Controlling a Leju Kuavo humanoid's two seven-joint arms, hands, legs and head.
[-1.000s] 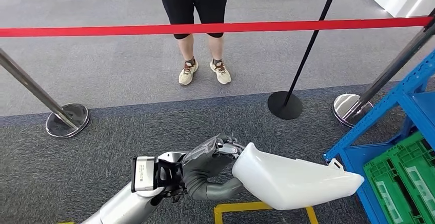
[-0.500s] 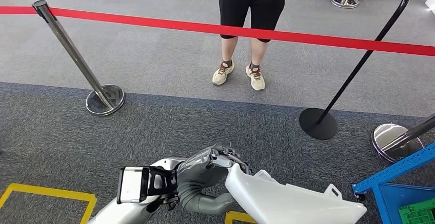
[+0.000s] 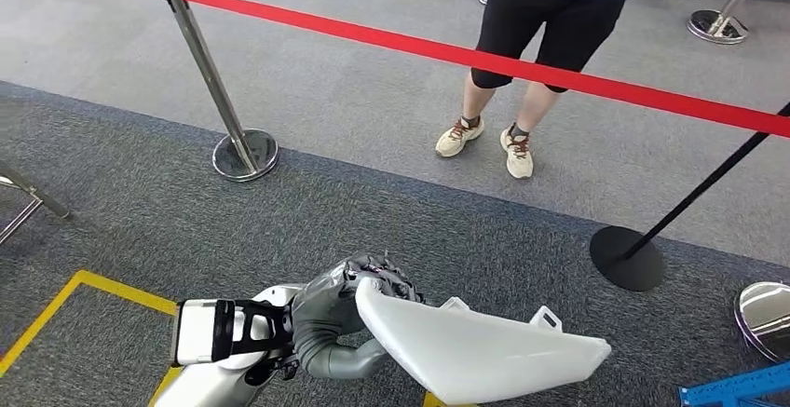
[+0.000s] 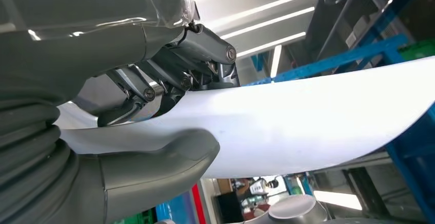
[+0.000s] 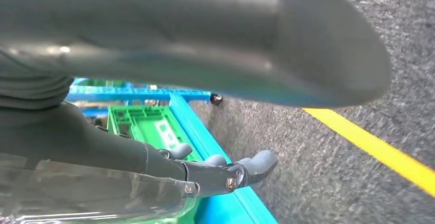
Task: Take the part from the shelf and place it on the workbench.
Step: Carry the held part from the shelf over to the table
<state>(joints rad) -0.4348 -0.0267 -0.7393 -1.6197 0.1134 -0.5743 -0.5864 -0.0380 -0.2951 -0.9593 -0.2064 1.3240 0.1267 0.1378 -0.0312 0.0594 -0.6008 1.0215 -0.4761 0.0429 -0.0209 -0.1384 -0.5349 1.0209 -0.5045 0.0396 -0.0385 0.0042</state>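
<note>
Well, the person [image 3: 550, 16] beyond the red barrier tape [image 3: 447, 51] is cut off above the waist by the head view's upper edge, and a chrome post base [image 3: 766, 318] and a blue shelf corner [image 3: 741, 390] are clipped at its right and lower edges. The left arm's upper part runs out of the bottom of that view.

The left hand [image 3: 349, 318] is held out in front of the body over the dark grey carpet [image 3: 140, 230], wrist camera box just behind it, dark fingers [image 4: 169, 75] curled over the top edge of the white part [image 3: 466, 351] and the thick grey thumb [image 4: 159, 167] pressed under it (a firm pinch, plainly seen in the left wrist view). The part is held in the air, clear of the floor, its near end in the hand and its long axis running away to the robot's right, roughly level, tapering toward the far end; two small tabs stick up along its far edge.

The right hand [image 5: 169, 175] hangs beside the blue shelf [image 5: 205, 137] and a green crate [image 5: 143, 124], fingers [image 5: 256, 165] loosely extended and apart, holding nothing. A yellow floor line [image 5: 374, 149] crosses the carpet next to it, with the hand's blurred grey thumb close to the lens above.
</note>
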